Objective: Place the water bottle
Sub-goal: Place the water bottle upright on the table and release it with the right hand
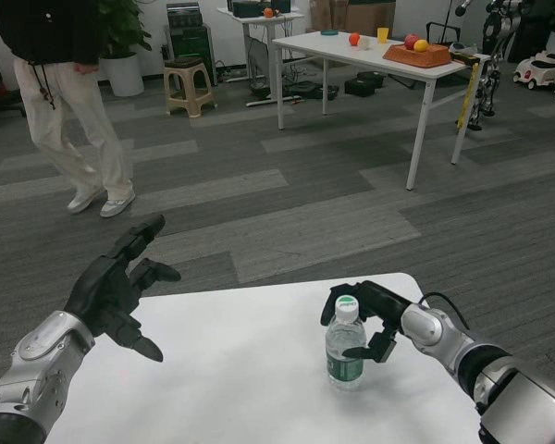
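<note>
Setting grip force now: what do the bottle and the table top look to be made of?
Bottle: likely thin clear plastic, see-through glossy walls, green label, white cap. Table: smooth white matte top, probably laminate; can't confirm. Right hand is curled around the bottle.

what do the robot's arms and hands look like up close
Both forearms are smooth silver metal casings, rounded and tube-like, ending in black hands. The left hand is matte black with long, segmented fingers. The right hand is the same black build, and a thin black cable loops out behind its wrist. No markings or labels are readable on either arm.
</note>
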Available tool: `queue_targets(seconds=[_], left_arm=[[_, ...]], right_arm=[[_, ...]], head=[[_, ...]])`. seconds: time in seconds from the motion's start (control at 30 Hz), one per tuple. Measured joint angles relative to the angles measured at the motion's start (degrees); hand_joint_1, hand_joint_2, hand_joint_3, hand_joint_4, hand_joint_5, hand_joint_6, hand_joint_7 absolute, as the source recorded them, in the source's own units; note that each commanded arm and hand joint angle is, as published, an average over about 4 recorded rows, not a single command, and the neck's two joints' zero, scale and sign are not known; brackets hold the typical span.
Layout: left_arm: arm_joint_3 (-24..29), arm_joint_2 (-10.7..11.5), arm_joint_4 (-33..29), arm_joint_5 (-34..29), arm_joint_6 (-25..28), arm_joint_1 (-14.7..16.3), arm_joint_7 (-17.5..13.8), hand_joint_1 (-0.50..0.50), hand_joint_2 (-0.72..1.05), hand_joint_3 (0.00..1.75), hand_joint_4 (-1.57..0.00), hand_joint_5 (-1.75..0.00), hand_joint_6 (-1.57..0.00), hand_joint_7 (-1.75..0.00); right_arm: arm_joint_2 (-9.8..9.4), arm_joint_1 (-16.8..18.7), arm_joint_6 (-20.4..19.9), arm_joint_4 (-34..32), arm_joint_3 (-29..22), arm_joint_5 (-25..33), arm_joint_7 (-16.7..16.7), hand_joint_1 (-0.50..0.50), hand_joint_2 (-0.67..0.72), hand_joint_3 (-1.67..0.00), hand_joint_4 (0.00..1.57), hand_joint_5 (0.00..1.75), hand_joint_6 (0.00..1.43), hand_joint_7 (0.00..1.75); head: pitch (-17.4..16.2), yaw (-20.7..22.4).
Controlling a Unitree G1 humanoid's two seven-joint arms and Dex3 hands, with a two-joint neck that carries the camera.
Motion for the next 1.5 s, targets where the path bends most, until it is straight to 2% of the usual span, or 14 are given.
queue_targets(seconds=[0.33,0.47,0.57,0.6,0.67,0.73,0.8,0.87,0.93,1.0,1.07,1.23,1.33,1.5], left_arm=[[-0.2,0.0,0.2,0.0,-0.5,0.0,0.0,-0.50,-0.19,0.09,0.00,-1.75,0.00,-0.14],[-0.3,0.0,0.2,0.0,-0.6,0.0,0.0,-0.50,-0.19,0.09,0.00,-1.75,0.00,-0.14],[-0.3,0.0,0.2,0.0,-0.6,0.0,0.0,-0.50,-0.19,0.09,0.00,-1.75,0.00,-0.14],[-0.3,0.0,0.2,0.0,-0.6,0.0,0.0,-0.50,-0.19,0.09,0.00,-1.75,0.00,-0.14],[-0.3,-0.1,0.2,0.0,-0.6,0.0,0.0,-0.50,-0.19,0.09,0.00,-1.75,0.00,-0.14],[-0.3,-0.1,0.2,0.0,-0.6,0.0,0.0,-0.50,-0.19,0.09,0.00,-1.75,0.00,-0.14],[-0.3,-0.1,0.2,0.0,-0.6,0.0,0.0,-0.50,-0.19,0.09,0.00,-1.75,0.00,-0.14],[-0.3,-0.2,0.2,0.0,-0.7,0.0,0.0,-0.50,-0.19,0.09,0.00,-1.75,0.00,-0.14],[-0.3,-0.2,0.2,0.0,-0.7,0.0,0.0,-0.50,-0.19,0.09,0.00,-1.75,0.00,-0.14],[-0.3,-0.2,0.2,0.0,-0.7,0.0,0.0,-0.50,-0.19,0.09,0.00,-1.75,0.00,-0.14],[-0.3,-0.2,0.2,0.0,-0.7,0.0,0.0,-0.50,-0.19,0.09,0.00,-1.75,0.00,-0.14],[-0.3,-0.2,0.2,0.0,-0.7,0.0,0.0,-0.50,-0.19,0.07,0.00,-1.75,0.00,-0.14],[-0.3,-0.2,0.2,0.0,-0.7,0.0,0.0,-0.50,-0.19,0.09,0.00,-1.75,0.00,-0.14],[-0.3,-0.3,0.2,0.0,-0.7,0.0,0.0,-0.50,-0.19,0.09,0.00,-1.75,0.00,-0.14]], right_arm=[[0.14,-0.1,-0.2,0.4,4.0,1.2,-2.4,-0.29,-0.60,-1.51,1.57,1.65,1.31,1.50],[0.15,-0.1,-0.5,0.6,4.5,1.4,-2.8,-0.27,-0.60,-1.51,1.57,1.65,1.31,1.43],[0.20,-0.2,-0.7,0.7,4.6,1.4,-2.9,-0.26,-0.60,-1.51,1.57,1.60,1.25,1.41],[0.22,-0.2,-0.7,0.7,4.6,1.4,-2.9,-0.26,-0.60,-1.51,1.53,1.55,1.19,1.43],[0.24,-0.2,-0.7,0.7,4.7,1.5,-2.9,-0.25,-0.57,-1.47,1.26,1.33,1.00,1.47],[0.25,-0.2,-0.7,0.8,4.7,1.9,-2.8,-0.25,-0.54,-1.43,0.84,0.97,0.76,1.47],[0.27,-0.2,-0.7,0.9,4.7,2.4,-2.7,-0.25,-0.48,-1.27,0.40,0.48,0.50,1.43],[0.35,-0.2,-0.4,0.9,4.7,2.6,-2.5,-0.25,-0.35,-0.99,0.07,0.10,0.26,1.40],[0.43,-0.1,0.3,1.0,4.6,2.9,-2.3,-0.28,-0.07,-0.65,0.00,0.00,0.09,1.41],[0.42,-0.1,1.2,1.3,3.8,3.7,-2.1,-0.32,0.30,-0.34,0.00,0.00,0.00,1.48],[0.36,0.0,1.9,1.4,2.8,4.6,-2.1,-0.34,0.47,-0.22,0.00,0.00,0.00,1.57],[0.33,0.2,2.2,1.5,1.4,5.2,-1.4,-0.43,0.58,-0.14,0.00,0.00,0.00,1.75],[0.33,0.3,2.2,1.5,0.9,5.4,-0.9,-0.46,0.60,-0.08,0.00,0.00,0.00,1.75],[0.34,0.7,2.2,1.5,0.9,5.4,-0.6,-0.46,0.66,-0.02,0.00,0.00,0.00,1.62]], head=[[0.1,0.0],[0.2,-0.1],[0.3,-0.1],[0.3,-0.1],[0.3,-0.1],[0.4,-0.1],[0.5,-0.1],[0.5,-0.1],[0.6,-0.1],[0.6,-0.1],[0.6,-0.2],[0.6,-0.3],[0.6,-0.2],[0.6,0.0]])
